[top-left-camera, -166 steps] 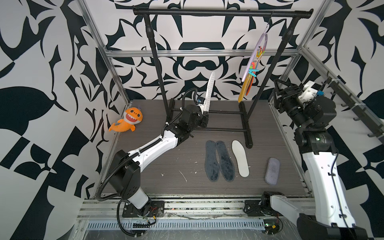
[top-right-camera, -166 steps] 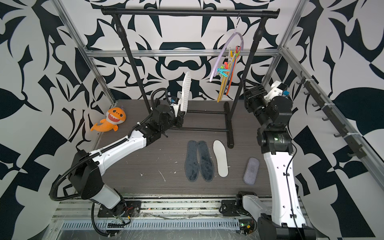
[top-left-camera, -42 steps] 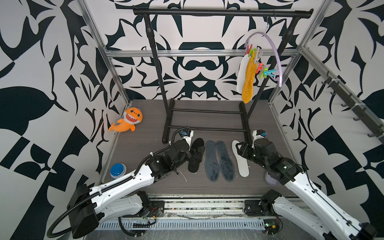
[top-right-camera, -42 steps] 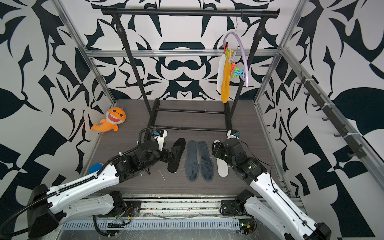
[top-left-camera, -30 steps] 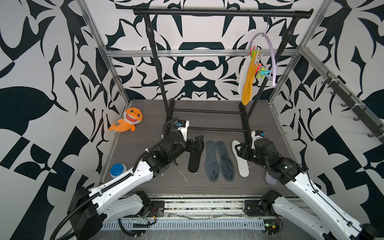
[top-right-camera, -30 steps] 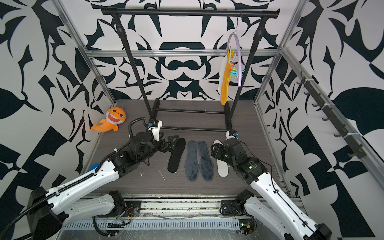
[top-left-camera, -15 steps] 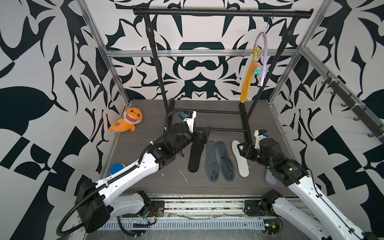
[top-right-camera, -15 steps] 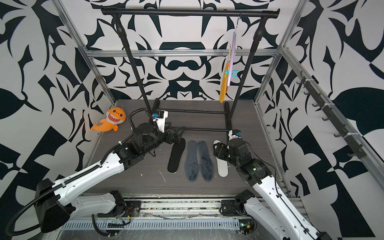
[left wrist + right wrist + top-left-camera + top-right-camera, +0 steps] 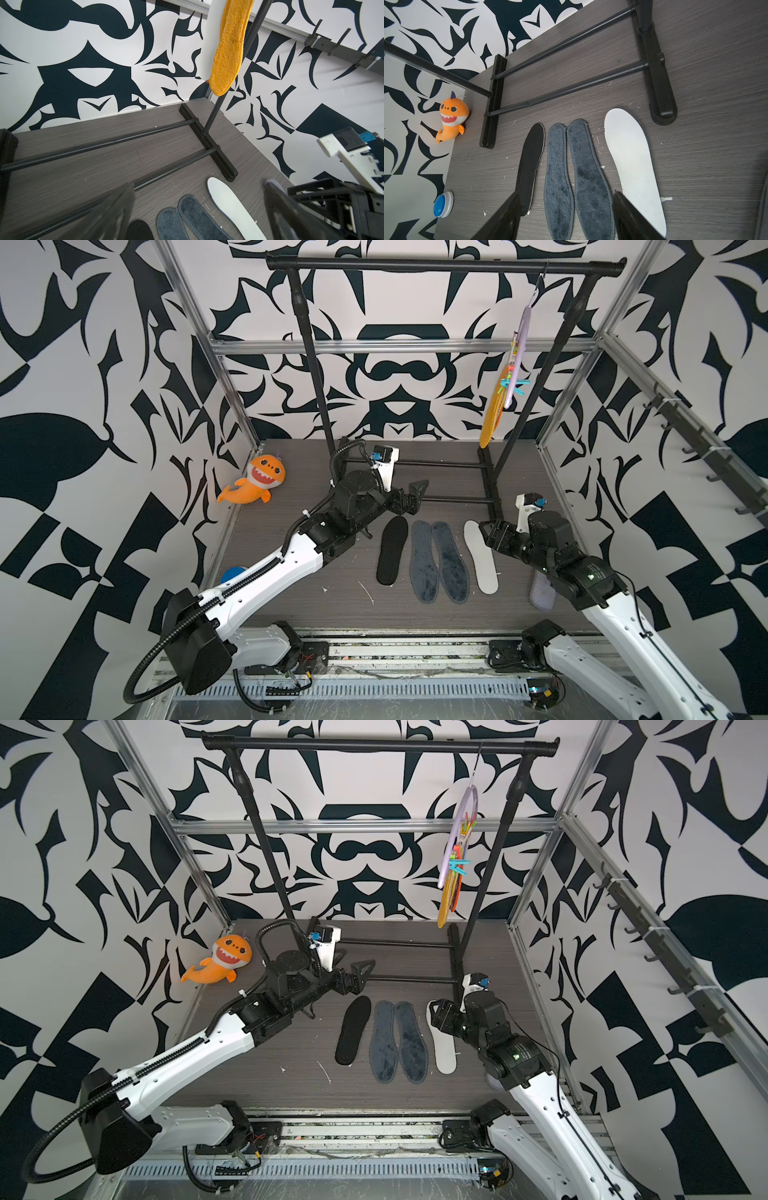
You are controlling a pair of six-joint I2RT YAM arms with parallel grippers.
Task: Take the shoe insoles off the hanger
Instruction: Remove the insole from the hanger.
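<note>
One orange insole (image 9: 228,52), top cropped

No word, number or brand can be read. The insoles (image 9: 587,176) on the floor (image 9: 695,145) show plain faces; a pale mark on the right arm (image 9: 592,570) is too small to read.
</note>
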